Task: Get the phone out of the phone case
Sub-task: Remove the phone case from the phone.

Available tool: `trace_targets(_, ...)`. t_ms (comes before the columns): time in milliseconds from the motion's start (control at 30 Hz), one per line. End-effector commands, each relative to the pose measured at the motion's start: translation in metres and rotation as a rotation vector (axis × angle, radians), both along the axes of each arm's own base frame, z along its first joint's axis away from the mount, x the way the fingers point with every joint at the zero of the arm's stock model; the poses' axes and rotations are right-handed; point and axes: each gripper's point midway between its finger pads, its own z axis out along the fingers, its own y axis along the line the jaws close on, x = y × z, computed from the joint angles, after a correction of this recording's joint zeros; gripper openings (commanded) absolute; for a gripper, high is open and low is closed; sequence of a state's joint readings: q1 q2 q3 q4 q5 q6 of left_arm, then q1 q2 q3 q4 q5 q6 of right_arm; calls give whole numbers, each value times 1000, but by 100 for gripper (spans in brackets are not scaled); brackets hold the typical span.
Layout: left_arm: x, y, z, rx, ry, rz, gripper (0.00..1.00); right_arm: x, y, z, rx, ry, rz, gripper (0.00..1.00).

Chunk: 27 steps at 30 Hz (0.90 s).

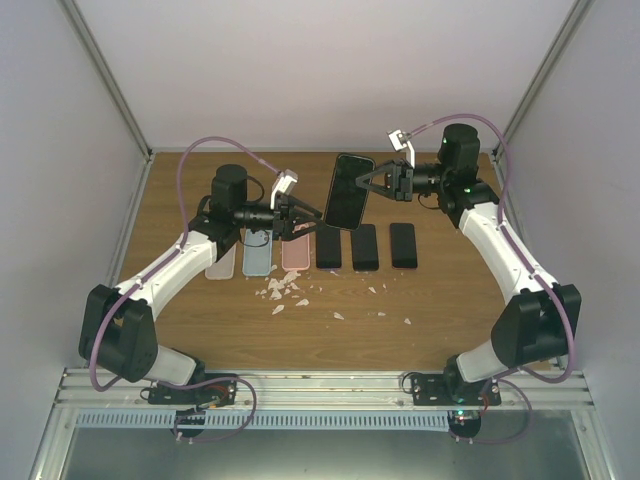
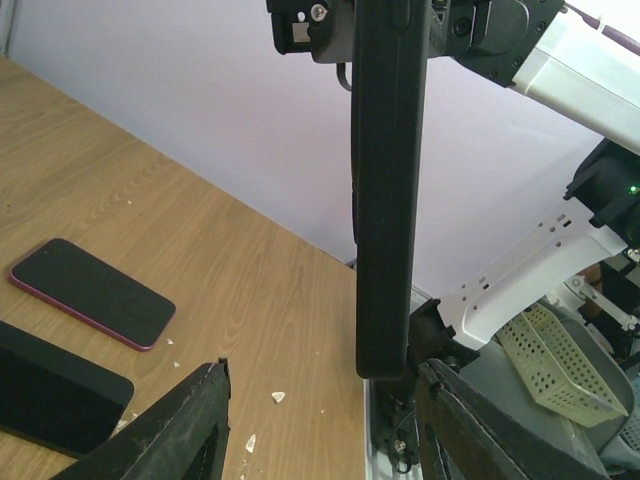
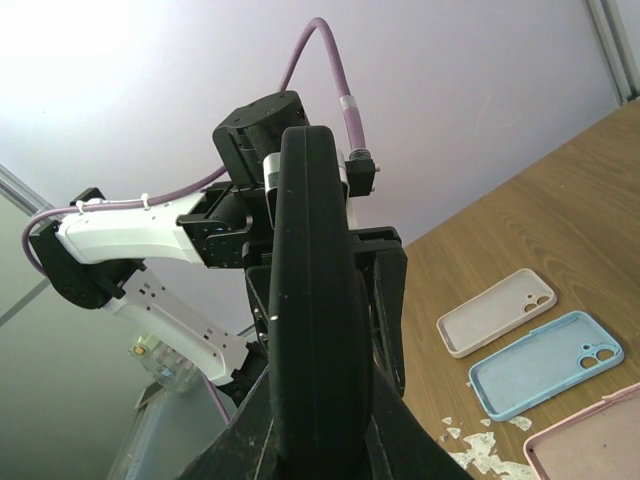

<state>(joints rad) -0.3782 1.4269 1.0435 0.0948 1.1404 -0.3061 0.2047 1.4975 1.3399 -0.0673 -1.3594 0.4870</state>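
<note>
Wooden tabletop [image 1: 450,300] is lying well below the action. The right gripper [image 1: 374,183] is pinching the phone [image 1: 348,190], apparently sitting in its black case [image 2: 385,200], and holding it up in the air between the arms. The left gripper [image 1: 306,216] is hovering with jaws spread around one end, gripping nothing. Peeling looks to be the step in hand; next, those fingers should be catching the case's lip alone.

Wooden table [image 1: 450,300], pale lilac walls [image 1: 330,70], aluminium frame posts [image 1: 113,80]
</note>
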Motion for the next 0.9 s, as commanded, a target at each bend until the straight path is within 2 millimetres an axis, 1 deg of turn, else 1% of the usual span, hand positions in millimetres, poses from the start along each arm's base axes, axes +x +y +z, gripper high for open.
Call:
trace_targets(0,-2,-3,9,-24,-52,-16,51,-13,0,17,15,-64,16,1)
trace_targets(167,8,-3,2,3,-43,32,47,-16,1,19,19,-67,29,0)
trace_targets(400,22,-1,-10,53,-36,106,43,-27,4,24,32,-66,81,0)
trace_targets(667,32,1,-21,87,-24,152,40,-38,7,32,50,-68,134,0)
trace_targets(867,36,0,-27,99,-11,164,38,-50,10,38,59,-60,186,1)
